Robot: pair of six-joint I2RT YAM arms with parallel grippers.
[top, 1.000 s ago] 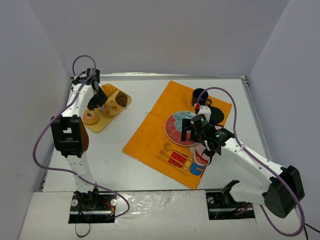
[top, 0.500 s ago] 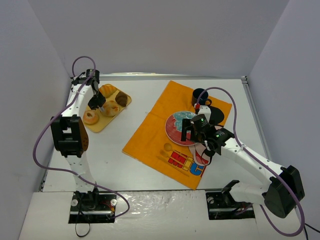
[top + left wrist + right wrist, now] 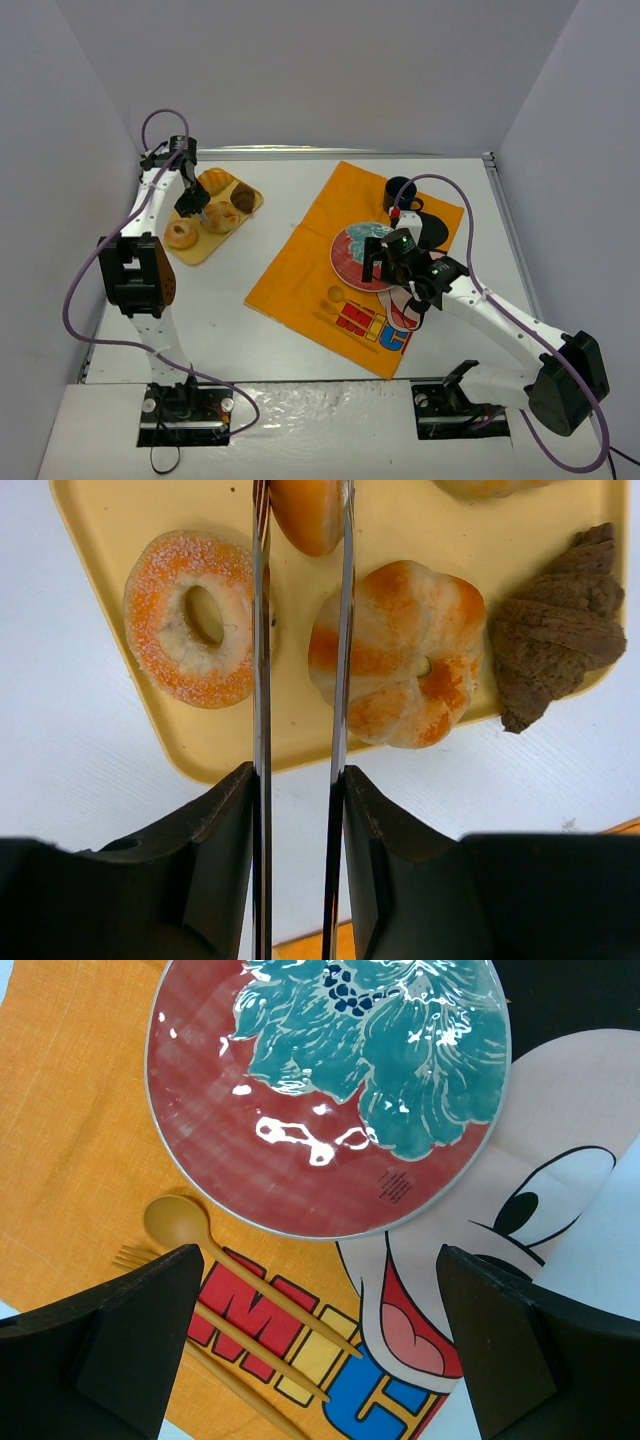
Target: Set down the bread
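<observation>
Since a second ago, left fingers [image 3: 193, 205] closed in and rose slightly off yellow tray [image 3: 197, 252]; right arm unmoved.
Left wrist: left fingers clamped on small roll [image 3: 308, 515] just above tray, beside doughnut [image 3: 190, 620]. Long axis seems to run along them, rounded end toward camera. Lift straight, carry level to plate [image 3: 330, 1090]. Right wrist: right fingers [image 3: 120, 1350] wide apart over plate.

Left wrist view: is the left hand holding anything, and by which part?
Yes. The left hand pinches a small orange bread roll by its two sides, between the fingertips, over the yellow tray. The roll's far end is out of frame.
</observation>
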